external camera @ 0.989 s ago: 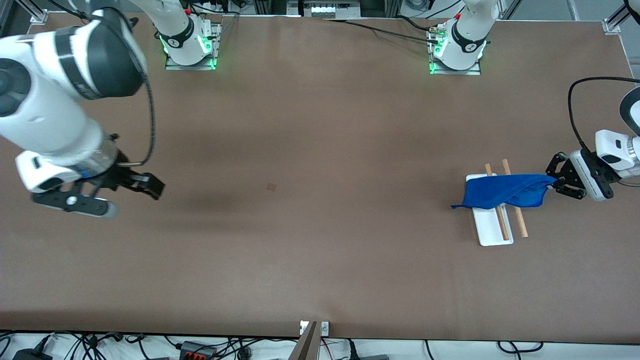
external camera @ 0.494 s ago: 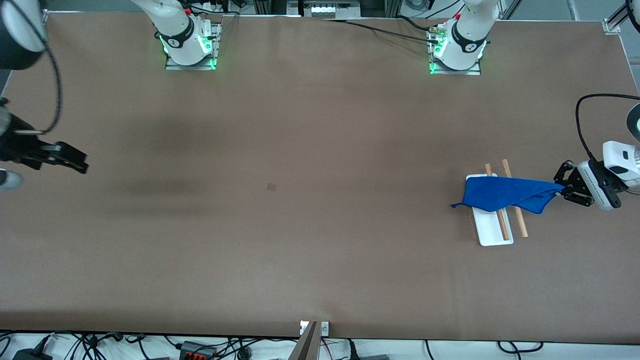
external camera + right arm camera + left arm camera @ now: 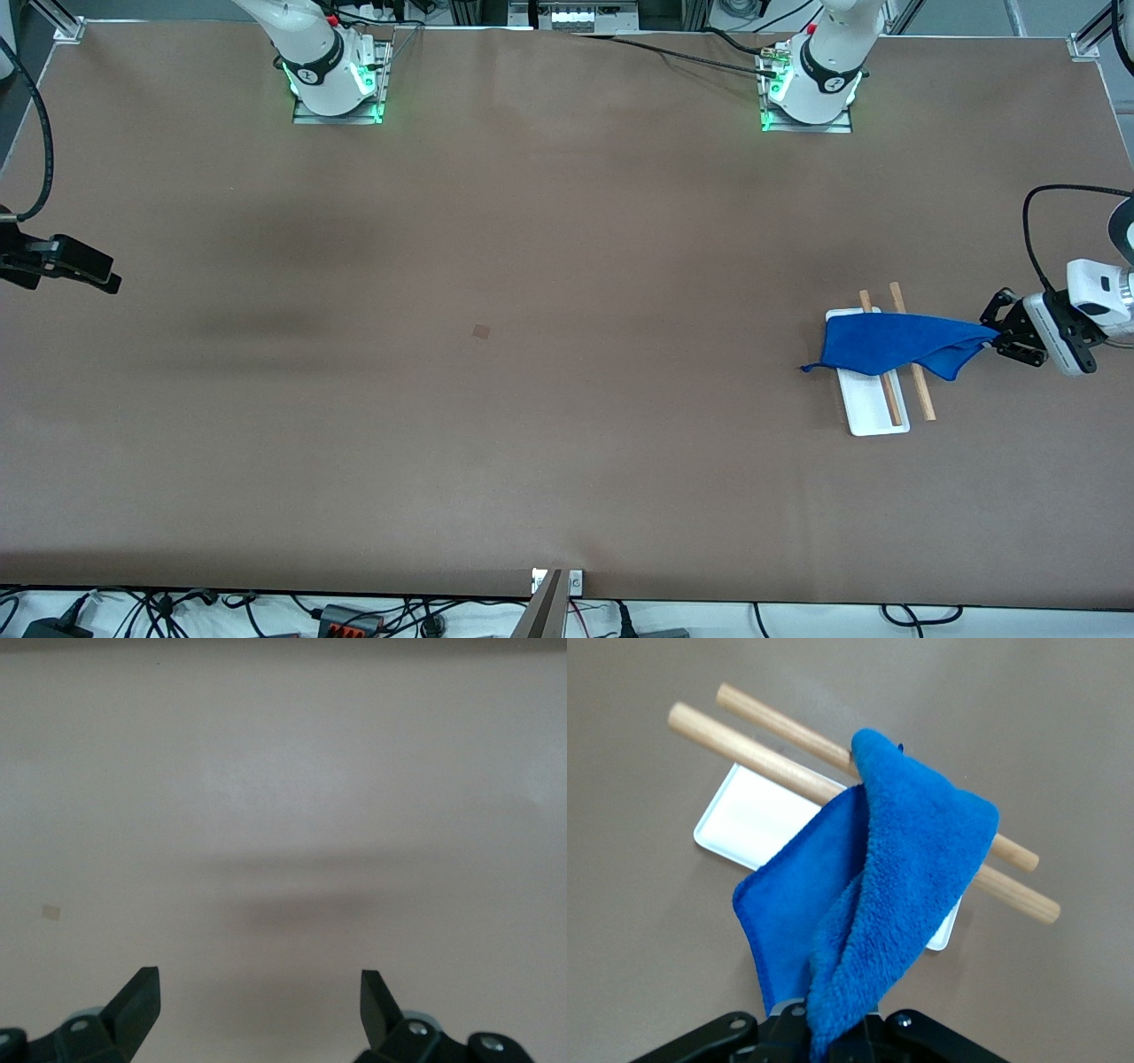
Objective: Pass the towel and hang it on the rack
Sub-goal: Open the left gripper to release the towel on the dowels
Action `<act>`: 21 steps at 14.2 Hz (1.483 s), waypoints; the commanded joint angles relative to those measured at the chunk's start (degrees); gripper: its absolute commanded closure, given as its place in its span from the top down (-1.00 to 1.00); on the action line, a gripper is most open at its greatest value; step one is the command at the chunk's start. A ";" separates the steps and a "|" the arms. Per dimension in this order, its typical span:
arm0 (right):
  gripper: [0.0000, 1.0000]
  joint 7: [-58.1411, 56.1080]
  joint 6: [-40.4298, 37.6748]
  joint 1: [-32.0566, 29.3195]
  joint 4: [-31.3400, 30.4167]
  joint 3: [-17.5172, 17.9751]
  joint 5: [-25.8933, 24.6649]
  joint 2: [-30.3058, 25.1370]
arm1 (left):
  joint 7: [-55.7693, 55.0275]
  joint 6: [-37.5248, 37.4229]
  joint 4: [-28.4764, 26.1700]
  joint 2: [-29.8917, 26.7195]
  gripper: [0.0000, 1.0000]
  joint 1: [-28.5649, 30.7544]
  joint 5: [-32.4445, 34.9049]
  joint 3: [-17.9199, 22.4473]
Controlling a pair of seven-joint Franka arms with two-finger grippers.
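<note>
My left gripper [image 3: 999, 335] pinches a corner of the blue towel [image 3: 886, 344], draped over both rods of the rack [image 3: 873, 416] at left arm's end of the table [image 3: 532, 399]. My right gripper [image 3: 259, 997] waits w/ fingers wide apart, holding nothing, over the right arm's end.

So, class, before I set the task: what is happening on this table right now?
The left end effector is shut on a corner of the blue towel, which is draped across the two wooden rods of the rack at the left arm's end of the table. The right end effector hangs open over bare table at its own end, waiting.
</note>
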 commanded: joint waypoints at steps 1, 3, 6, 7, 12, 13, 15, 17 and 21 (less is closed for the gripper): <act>1.00 -0.27 -0.51 -1.45 -2.08 1.70 0.39 -2.46 | 0.78 1.46 1.91 2.60 -0.99 0.80 1.40 -0.46; 1.00 -0.27 -0.60 -1.01 -2.86 1.61 -0.57 -2.81 | 0.87 2.44 1.91 4.01 -0.99 0.80 1.40 -0.54; 1.00 -0.18 4.82 -0.75 -14.15 1.70 -1.37 -9.64 | 0.69 2.79 2.00 5.33 -0.74 0.80 1.22 -0.55; 1.00 -0.09 8.33 -0.75 -19.34 1.70 -1.37 -12.71 | 0.26 2.79 2.00 5.77 -0.57 0.80 1.13 -0.55; 1.00 -0.62 11.27 -0.92 -22.83 1.61 -1.02 -15.56 | 1.92 -0.09 5.51 6.83 1.00 0.72 1.48 -0.46; 1.00 -0.71 11.09 -0.92 -21.78 1.61 -1.01 -15.12 | 1.75 -2.46 6.65 6.65 1.00 0.63 1.48 -0.37; 1.00 -1.32 10.74 -1.01 -20.37 1.53 -0.92 -14.42 | 1.57 -8.78 11.20 6.56 1.00 0.71 4.01 0.16; 1.00 -1.68 9.77 -0.84 -19.92 1.53 -1.19 -13.63 | 0.44 -14.76 15.96 6.65 1.00 0.71 6.66 0.24; 1.00 -1.50 9.68 -0.92 -16.59 1.44 -0.49 -11.87 | -2.20 -25.47 23.69 3.59 1.00 0.72 10.79 0.77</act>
